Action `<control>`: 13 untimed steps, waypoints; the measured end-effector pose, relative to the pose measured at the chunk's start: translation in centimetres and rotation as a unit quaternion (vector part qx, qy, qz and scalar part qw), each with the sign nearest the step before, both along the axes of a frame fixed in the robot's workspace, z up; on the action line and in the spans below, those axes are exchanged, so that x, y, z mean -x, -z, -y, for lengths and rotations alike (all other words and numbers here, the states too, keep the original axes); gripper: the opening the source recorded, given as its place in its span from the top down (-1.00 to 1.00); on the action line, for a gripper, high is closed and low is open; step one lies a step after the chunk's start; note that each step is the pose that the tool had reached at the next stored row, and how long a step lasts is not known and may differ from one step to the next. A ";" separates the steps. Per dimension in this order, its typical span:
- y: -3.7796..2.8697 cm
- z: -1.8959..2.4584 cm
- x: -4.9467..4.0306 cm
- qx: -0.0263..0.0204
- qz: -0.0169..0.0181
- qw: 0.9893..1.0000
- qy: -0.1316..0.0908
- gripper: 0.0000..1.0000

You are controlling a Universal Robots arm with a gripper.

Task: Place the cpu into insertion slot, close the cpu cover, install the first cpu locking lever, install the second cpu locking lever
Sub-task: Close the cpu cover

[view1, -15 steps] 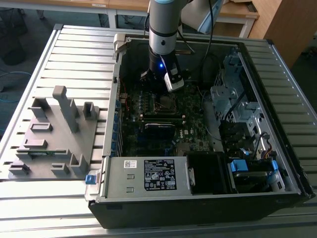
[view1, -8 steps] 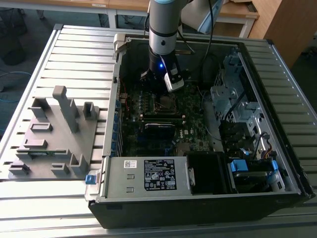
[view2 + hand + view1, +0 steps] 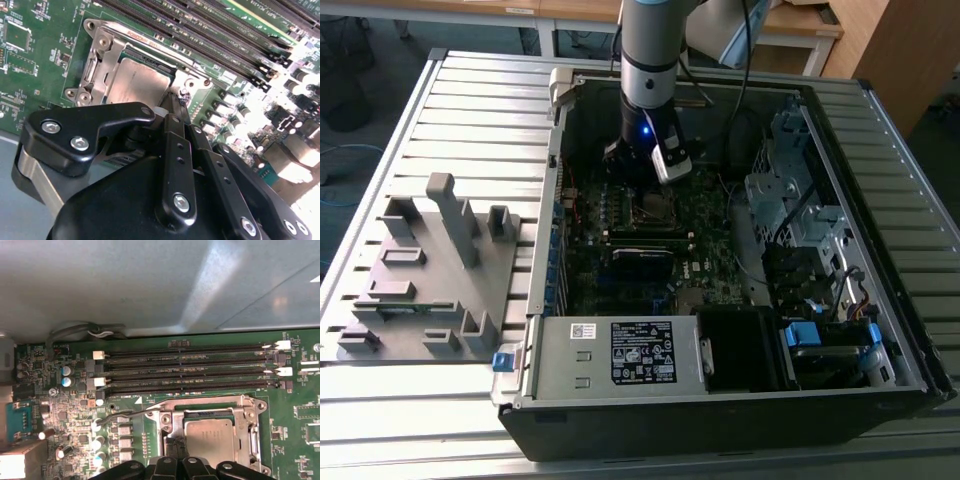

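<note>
Shows a matte black pincer (image 3: 176, 100) of bolted, linked bars, drawn narrow with the tips almost touching; cannot tell if anything is pinched. Points its tips at a corner of the insertion slot (image 3: 167, 421), a square silvery metal rim on glossy green circuit board (image 3: 40, 65). Just beyond the tips, finds the cpu (image 3: 137, 85), flat, square, dull grey, seated in the slot. Rings it with the cpu cover (image 3: 111, 60), thin stamped steel lying flat. Further past the pincer, lines up long black ribbed memory slots (image 3: 190, 365).
</note>
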State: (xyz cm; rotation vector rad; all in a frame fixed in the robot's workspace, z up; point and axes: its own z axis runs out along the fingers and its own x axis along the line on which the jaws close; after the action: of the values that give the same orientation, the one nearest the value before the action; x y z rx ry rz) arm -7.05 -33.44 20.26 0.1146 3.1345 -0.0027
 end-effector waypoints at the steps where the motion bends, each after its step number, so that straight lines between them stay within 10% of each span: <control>1: -0.12 0.00 0.00 0.000 0.000 1.000 0.000 0.80; 13: -1.28 0.00 0.00 0.000 0.000 1.000 0.000 0.80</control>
State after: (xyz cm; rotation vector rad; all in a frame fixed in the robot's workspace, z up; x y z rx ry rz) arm -7.05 -33.44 21.54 0.1145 3.1345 -0.0027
